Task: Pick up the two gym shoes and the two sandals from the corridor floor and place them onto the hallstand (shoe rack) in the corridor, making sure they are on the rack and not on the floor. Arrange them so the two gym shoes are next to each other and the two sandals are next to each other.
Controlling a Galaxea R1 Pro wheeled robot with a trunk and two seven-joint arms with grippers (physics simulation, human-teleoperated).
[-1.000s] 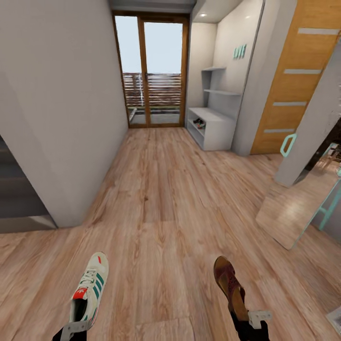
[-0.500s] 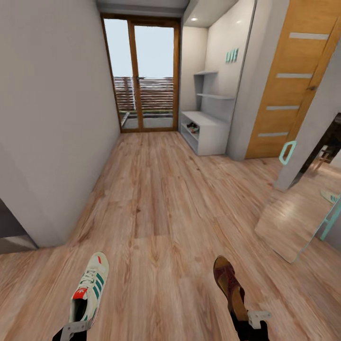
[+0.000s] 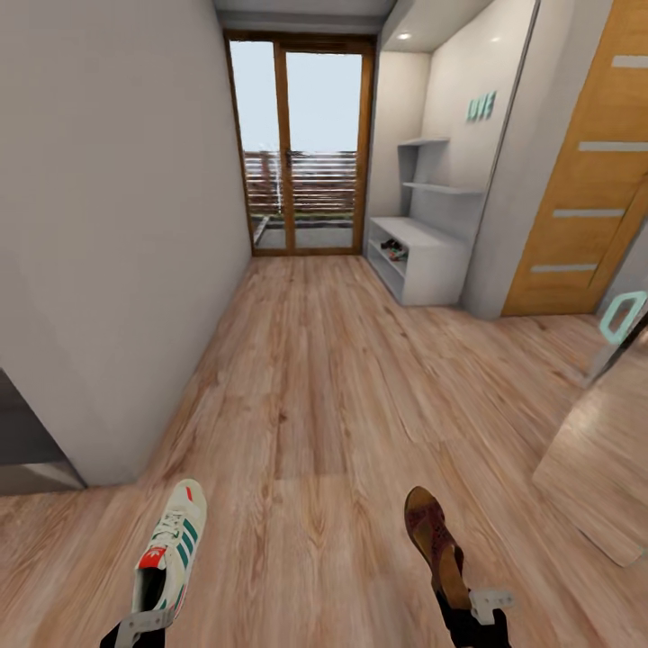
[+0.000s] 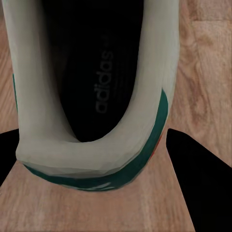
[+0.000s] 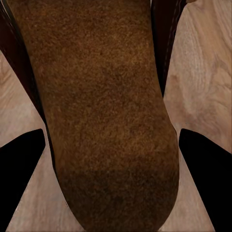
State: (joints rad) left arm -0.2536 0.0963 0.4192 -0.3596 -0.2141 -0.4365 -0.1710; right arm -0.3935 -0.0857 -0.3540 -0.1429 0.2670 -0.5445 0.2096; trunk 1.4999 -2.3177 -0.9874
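you have one gym shoe (image 3: 171,551) and one sandal (image 3: 436,544) in front of you, one hallstand (image 3: 423,256) at the corridor's far end with a few small dark items on its lower shelf, too small to count, and one orange door (image 3: 585,180).

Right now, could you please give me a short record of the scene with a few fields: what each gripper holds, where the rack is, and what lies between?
left gripper: shut on the heel of a gym shoe, toe pointing ahead
right gripper: shut on the heel end of a sandal
hallstand: far ahead on the right, beside the glass door
hallstand shelf: small dark items, too small to identify
corridor floor: wood planks between robot and rack
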